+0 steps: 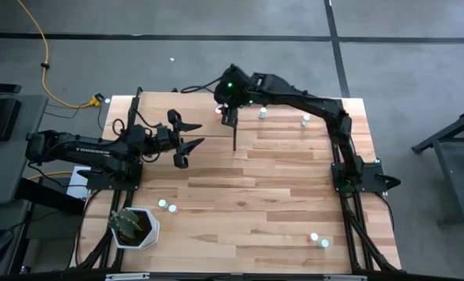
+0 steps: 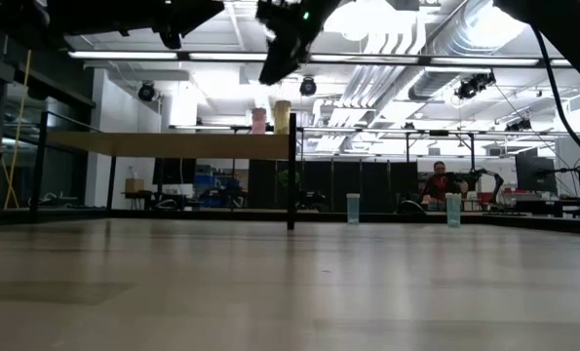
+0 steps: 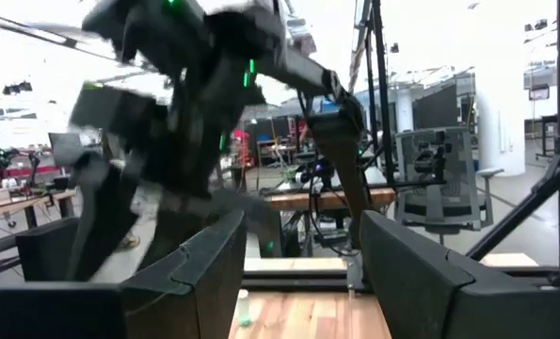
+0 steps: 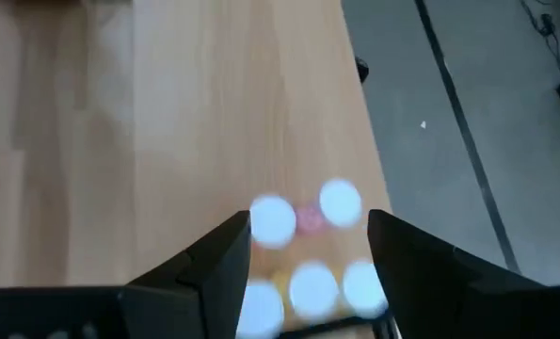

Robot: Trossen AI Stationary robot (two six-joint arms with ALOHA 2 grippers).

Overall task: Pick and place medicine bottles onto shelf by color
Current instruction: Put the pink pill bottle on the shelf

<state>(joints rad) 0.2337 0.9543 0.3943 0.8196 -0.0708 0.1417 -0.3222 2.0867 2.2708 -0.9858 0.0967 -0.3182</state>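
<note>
The right gripper point(image 1: 228, 97) hangs over the shelf's point(image 1: 186, 117) far corner at about twelve o'clock on the table, its fingers point(image 4: 225, 254) spread wide and holding nothing; directly below them stands a cluster of bottles point(image 4: 273, 219), white caps with a pink one among them. From table height, a pink and a yellowish bottle point(image 2: 283, 116) can be seen standing on the shelf edge. I'd say a bottle has just been set down and released here. The left gripper point(image 1: 186, 144) waits at about nine o'clock, beside the shelf, fingers apart and empty. More bottles wait on the table: two at one o'clock point(image 1: 263, 113), two at five point(image 1: 318, 240), two at seven point(image 1: 166, 206) near the plant pot point(image 1: 134, 227). Next, the right arm should lift clear without knocking the cluster, then reach for another bottle.
</note>
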